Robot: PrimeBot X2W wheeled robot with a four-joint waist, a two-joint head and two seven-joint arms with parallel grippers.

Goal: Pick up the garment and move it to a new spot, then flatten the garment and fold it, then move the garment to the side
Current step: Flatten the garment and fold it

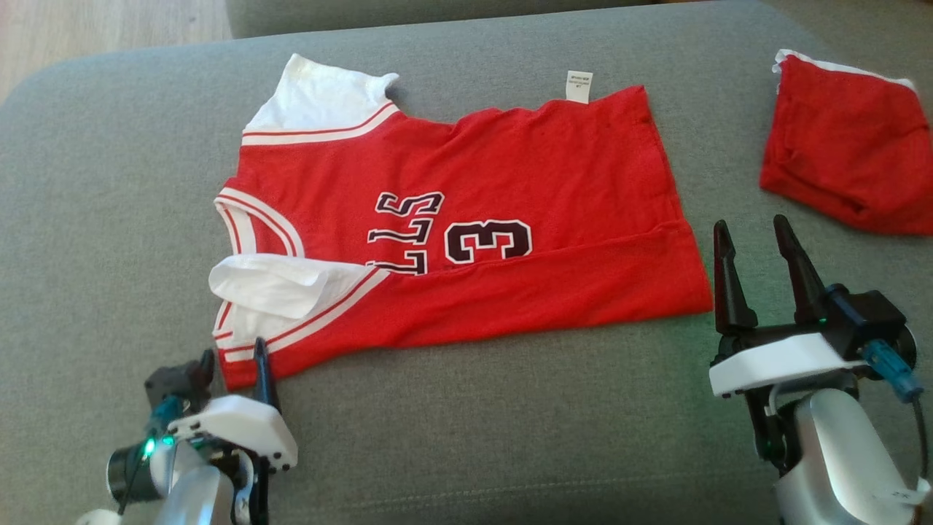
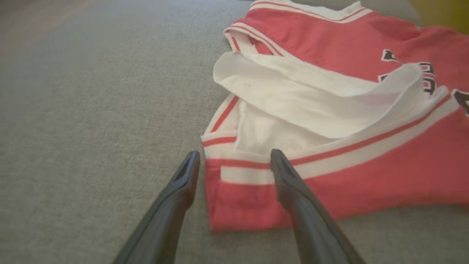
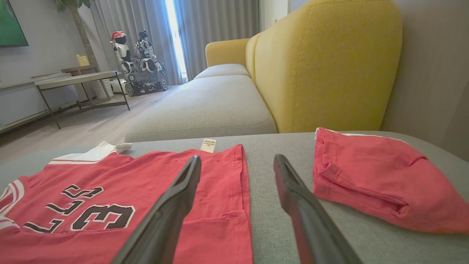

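Note:
The garment (image 1: 466,219) is a red jersey with white trim and a black number 3, spread on the grey cushion (image 1: 109,219), its near long edge folded over. Its white sleeve (image 2: 311,106) is flipped back onto the shoulder. My left gripper (image 1: 233,361) stands open at the jersey's near left corner (image 2: 238,205), with that corner lying between the fingers in the left wrist view. My right gripper (image 1: 754,240) is open just right of the jersey's hem (image 3: 234,205), with nothing between its fingers (image 3: 172,205).
A second red garment (image 1: 849,146), folded, lies at the cushion's far right (image 3: 381,179). Beyond the cushion stand a yellow sofa back (image 3: 326,62), a grey seat (image 3: 209,106), a table (image 3: 77,79) and another robot (image 3: 135,58).

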